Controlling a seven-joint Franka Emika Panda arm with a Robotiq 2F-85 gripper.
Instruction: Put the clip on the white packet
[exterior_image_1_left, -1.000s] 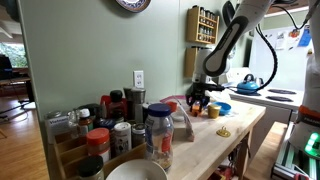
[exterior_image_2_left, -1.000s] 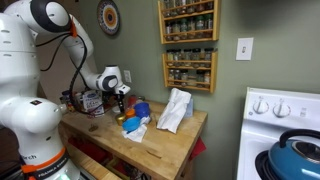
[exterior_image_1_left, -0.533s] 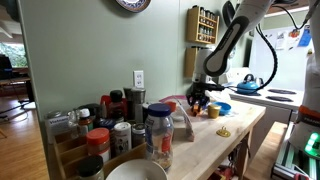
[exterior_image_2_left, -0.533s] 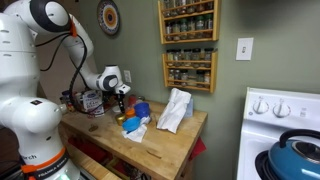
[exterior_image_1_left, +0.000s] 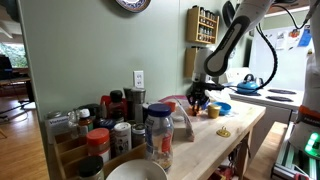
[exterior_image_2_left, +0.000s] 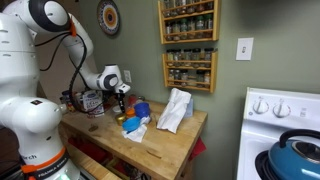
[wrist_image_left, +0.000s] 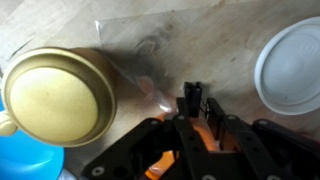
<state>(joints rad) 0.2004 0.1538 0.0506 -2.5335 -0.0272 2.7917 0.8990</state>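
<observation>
The white packet (exterior_image_2_left: 175, 108) stands crumpled on the wooden counter, to the right of my gripper (exterior_image_2_left: 121, 100). In the wrist view my gripper (wrist_image_left: 193, 102) is shut on an orange and black clip (wrist_image_left: 190, 98), which sticks out between the fingertips just above the counter. The gripper also shows in an exterior view (exterior_image_1_left: 200, 97), low over the counter. The packet is out of the wrist view.
A round yellow cup (wrist_image_left: 62, 92), a white lid (wrist_image_left: 292, 62) and a sheet of clear plastic (wrist_image_left: 135, 50) lie round the gripper. A blue bowl (exterior_image_1_left: 222, 108) and a small yellow object (exterior_image_1_left: 223, 132) sit on the counter. Several jars (exterior_image_1_left: 158, 135) stand in front. A stove with a blue kettle (exterior_image_2_left: 295, 155) is at the right.
</observation>
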